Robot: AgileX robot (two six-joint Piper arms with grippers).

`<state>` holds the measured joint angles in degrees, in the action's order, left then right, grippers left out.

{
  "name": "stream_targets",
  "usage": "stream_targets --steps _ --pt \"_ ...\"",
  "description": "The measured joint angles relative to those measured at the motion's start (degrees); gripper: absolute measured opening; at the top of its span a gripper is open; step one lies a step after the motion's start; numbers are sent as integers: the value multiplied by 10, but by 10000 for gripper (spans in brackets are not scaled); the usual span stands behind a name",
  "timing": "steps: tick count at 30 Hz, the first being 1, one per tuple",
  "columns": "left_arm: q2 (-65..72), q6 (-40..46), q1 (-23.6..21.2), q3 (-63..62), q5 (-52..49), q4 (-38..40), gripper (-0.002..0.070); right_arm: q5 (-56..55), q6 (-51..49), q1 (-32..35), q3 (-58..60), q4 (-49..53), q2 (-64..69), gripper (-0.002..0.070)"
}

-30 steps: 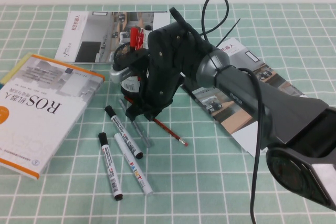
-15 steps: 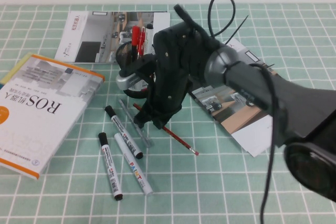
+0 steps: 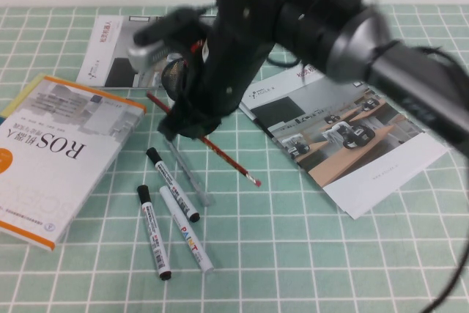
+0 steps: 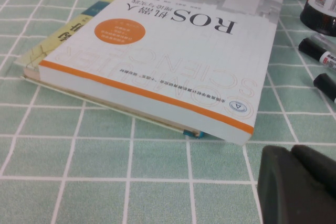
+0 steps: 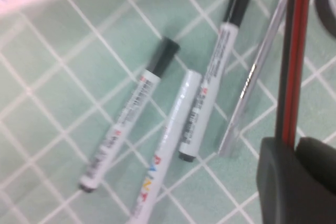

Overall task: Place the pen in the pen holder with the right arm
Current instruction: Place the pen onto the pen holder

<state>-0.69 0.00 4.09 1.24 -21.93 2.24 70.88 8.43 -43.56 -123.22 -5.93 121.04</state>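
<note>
The pen [image 3: 229,160] is a thin red stick, held at a slant with its eraser tip low over the table. My right gripper [image 3: 182,127] is shut on the pen near its middle, in front of the pen holder [image 3: 174,75], a black mesh cup largely hidden behind the arm. In the right wrist view the red pen [image 5: 295,51] runs out from between the closed fingers of my right gripper [image 5: 294,148], above the markers. My left gripper [image 4: 294,156] is shut and empty, low over the table next to the book. It is outside the high view.
A ROS book [image 3: 51,148] lies at the left and fills the left wrist view [image 4: 157,40]. Three white markers [image 3: 173,185] and a translucent grey pen [image 3: 192,178] lie below the right gripper. Brochures lie at the right [image 3: 352,137] and at the back [image 3: 121,53].
The right arm has risen and swung toward the back left with the pen. The pen has come up off the table and now slants, its dark point sticking out toward the book.
</note>
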Motion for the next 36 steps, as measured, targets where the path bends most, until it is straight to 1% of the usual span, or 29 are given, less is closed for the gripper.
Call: stream_targets --steps 7,10,13,19,24,26,29,32,36 --pt "0 0 0 0 0 0 -4 0 0 5 3 -9 -61 9" --pt "0 0 0 0 0 0 -4 -58 1 6 35 -9 -87 9" --pt "0 0 0 0 0 0 -4 -177 1 7 93 -11 -111 9" --pt "0 0 0 0 0 0 -4 -471 2 18 259 -32 -132 9" --pt "0 0 0 0 0 0 -4 -754 2 18 380 -43 -132 9" --pt "0 0 0 0 0 0 -4 -863 -15 18 420 -31 -132 9" --pt "0 0 0 0 0 0 -4 -1016 -66 19 460 15 -126 9" --pt "0 0 0 0 0 0 -4 -1085 -84 19 457 42 -105 9" --pt "0 0 0 0 0 0 -4 -1104 -88 19 423 46 -62 9"
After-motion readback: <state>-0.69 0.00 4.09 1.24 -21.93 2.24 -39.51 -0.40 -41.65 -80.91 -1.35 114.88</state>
